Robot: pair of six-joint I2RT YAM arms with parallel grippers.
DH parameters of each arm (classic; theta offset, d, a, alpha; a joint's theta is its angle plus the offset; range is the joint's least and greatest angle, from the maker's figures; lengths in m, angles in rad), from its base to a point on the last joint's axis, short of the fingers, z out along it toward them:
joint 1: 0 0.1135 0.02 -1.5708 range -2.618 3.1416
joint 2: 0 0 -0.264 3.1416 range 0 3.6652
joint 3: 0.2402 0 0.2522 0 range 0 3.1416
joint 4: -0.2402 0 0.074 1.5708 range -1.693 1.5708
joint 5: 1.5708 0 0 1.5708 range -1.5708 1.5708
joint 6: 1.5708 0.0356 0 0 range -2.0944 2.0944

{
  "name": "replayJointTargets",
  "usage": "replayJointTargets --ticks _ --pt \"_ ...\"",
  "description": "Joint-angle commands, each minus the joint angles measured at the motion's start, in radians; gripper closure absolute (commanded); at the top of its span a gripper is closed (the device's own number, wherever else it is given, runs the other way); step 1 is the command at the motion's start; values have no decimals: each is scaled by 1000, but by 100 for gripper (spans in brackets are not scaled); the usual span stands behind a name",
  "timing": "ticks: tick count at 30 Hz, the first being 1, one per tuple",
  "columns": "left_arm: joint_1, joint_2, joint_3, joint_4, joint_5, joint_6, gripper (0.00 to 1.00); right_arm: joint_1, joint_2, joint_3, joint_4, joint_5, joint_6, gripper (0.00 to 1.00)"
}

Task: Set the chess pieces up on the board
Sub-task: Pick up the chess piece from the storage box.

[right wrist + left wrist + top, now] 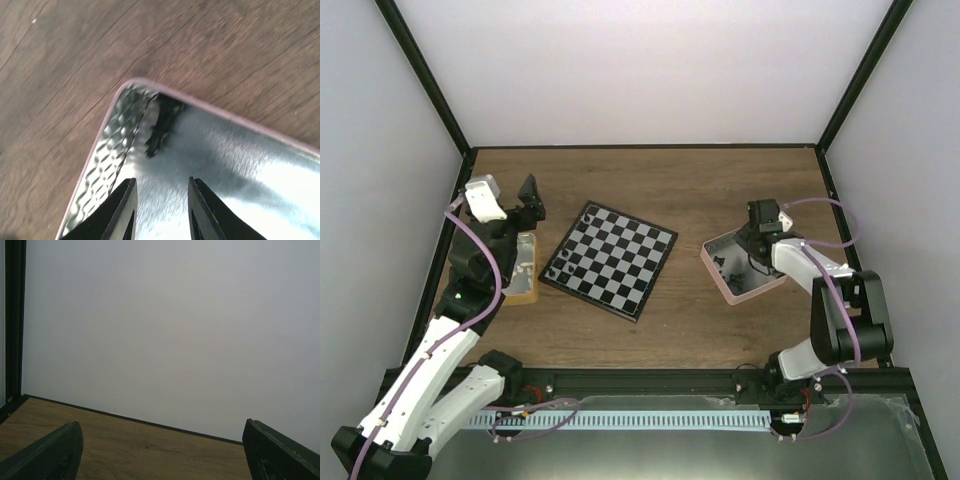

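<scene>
The board [610, 258], black and pale grey checks, lies turned at an angle mid-table. A few tiny black chess pieces [558, 269] stand along its left edge. My right gripper [752, 250] hangs low inside the pink tray [715, 270]. In the right wrist view its jaws [162, 180] are open with nothing between them, just over the shiny tray floor. A blurred black piece [160, 125] lies in the tray's corner ahead of them. My left gripper [532, 200] is raised beyond the tan tray [525, 290]. It is wide open [161, 424] and empty, facing the back wall.
The pink tray [125, 90] has a dimpled metal wall and sits right of the board. The tan tray, left of the board, holds pale pieces [524, 262]. Black frame posts and white walls close in the wooden table on three sides.
</scene>
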Motion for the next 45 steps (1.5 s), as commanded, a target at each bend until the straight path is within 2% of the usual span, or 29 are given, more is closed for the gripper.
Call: replayJointTargets --ticks 1,23,29,34,40,45 --pt "5 -3 6 13 3 3 11 -80 78 31 94 -95 36 71" --pt "5 3 2 8 -7 15 11 -98 266 119 158 -15 72 75" --pt "5 2 2 8 -6 13 11 -98 280 120 161 -10 54 84" --pt "5 3 2 9 -2 10 11 -98 257 105 163 -27 33 94" --pt "5 9 0 10 15 -2 11 -97 157 52 155 -79 -2 95" --pt "5 21 -1 12 54 -38 11 -86 44 -1 145 -211 -61 95"
